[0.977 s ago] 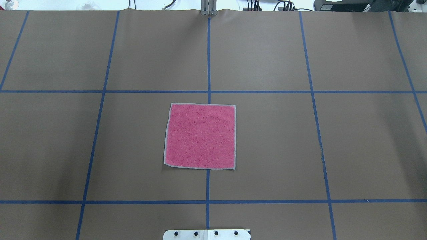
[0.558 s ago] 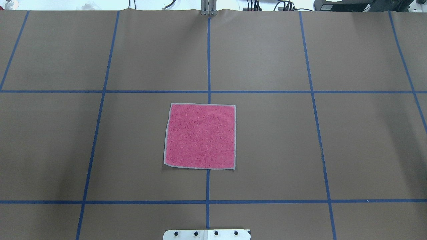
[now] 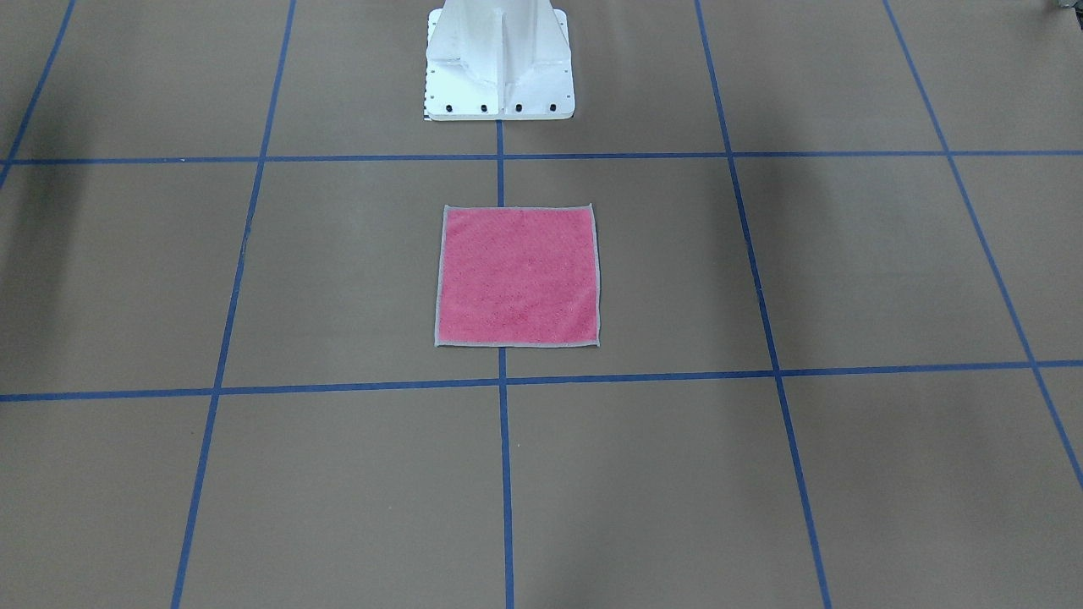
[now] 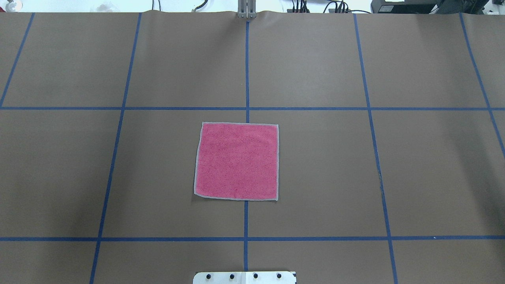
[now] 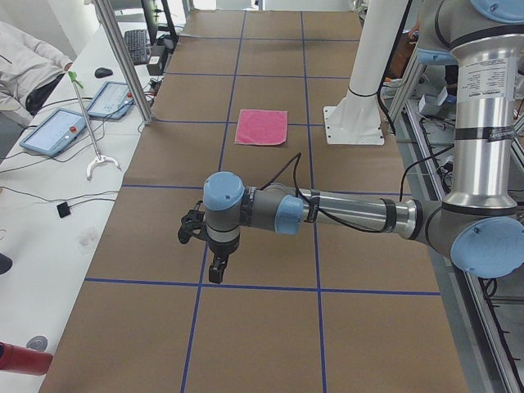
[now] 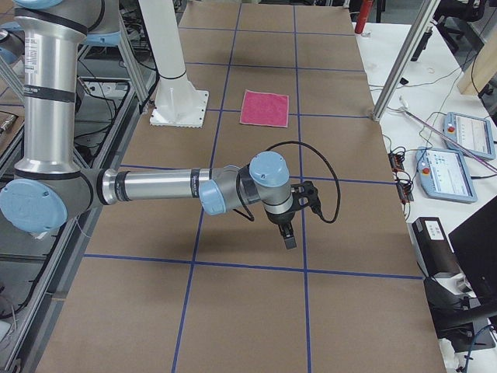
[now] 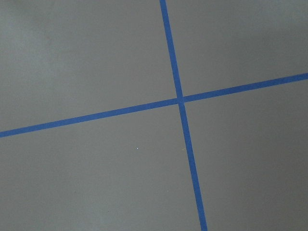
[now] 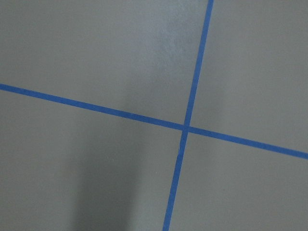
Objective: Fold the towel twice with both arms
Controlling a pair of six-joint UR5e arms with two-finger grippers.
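The towel (image 4: pixel 236 161) lies flat and unfolded, pink face up, at the table's middle; it also shows in the front-facing view (image 3: pixel 518 275) and both side views (image 5: pixel 262 127) (image 6: pixel 265 107). Neither arm shows in the overhead or front-facing views. My left gripper (image 5: pixel 214 270) hangs over the brown table far from the towel, toward the table's left end. My right gripper (image 6: pixel 286 237) hangs likewise toward the right end. I cannot tell whether either is open or shut. Both wrist views show only brown paper and blue tape.
The white pedestal base (image 3: pixel 499 68) stands just behind the towel. Blue tape lines (image 4: pixel 246 238) grid the brown table cover. Operator tablets (image 5: pixel 57 131) (image 6: pixel 454 171) and metal posts (image 5: pixel 123 57) (image 6: pixel 400 66) stand on the far side benches.
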